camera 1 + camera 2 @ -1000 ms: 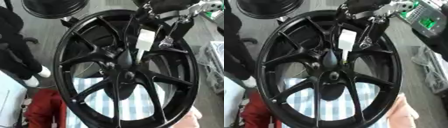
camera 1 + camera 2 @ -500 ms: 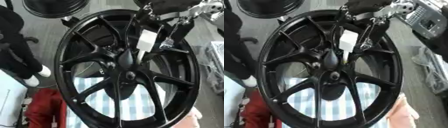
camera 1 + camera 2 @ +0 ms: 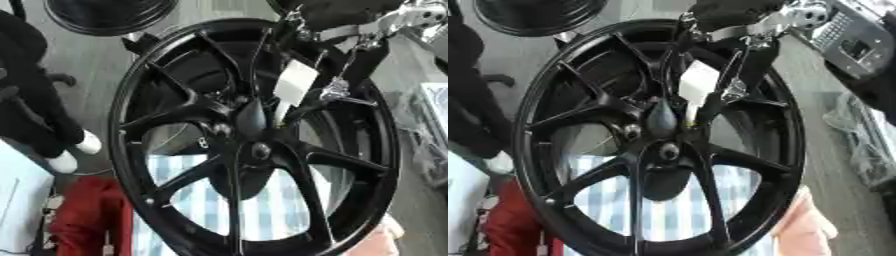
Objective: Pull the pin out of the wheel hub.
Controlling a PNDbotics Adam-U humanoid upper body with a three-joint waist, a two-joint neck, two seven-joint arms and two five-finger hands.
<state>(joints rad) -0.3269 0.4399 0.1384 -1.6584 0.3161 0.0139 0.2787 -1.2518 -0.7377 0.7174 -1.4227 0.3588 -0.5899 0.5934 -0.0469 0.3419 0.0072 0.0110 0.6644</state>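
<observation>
Filling most of both views: a large black alloy wheel point(image 3: 254, 145), seen face-on and leaning a little to the right, thin spokes fanning from a dark hub point(image 3: 249, 132) just above centre. Behind and beneath the wheel, through the lower spoke gaps, a blue-and-white striped cloth point(image 3: 667, 205). Grey floor point(image 3: 96, 55) beyond on the left and top. At top left, part of a second black wheel point(image 3: 105, 15) lying on that floor. Along the left edge, a person's dark clothing point(image 3: 31, 100) and white shoes point(image 3: 74, 150), not touching the wheel. At bottom left, a red bundle point(image 3: 87, 220). At bottom right, a pale pink shape point(image 3: 807, 225) tucked behind the rim. At upper right in the right eye view, a grey device with a dark panel point(image 3: 846, 42); lower right, clear crumpled plastic point(image 3: 868, 135).

Coming in from the top right corner, the right hand point(image 3: 728, 75), black with silver joints, fingers reaching down through the upper spokes toward the hub. A white rectangular tag point(image 3: 295, 82) between those fingers, above and to the right of the hub. Fingertips close beside the hub's centre; whether curled on anything, cannot tell. Pin itself not distinguishable among the dark hub parts. Left hand out of sight in both views.
</observation>
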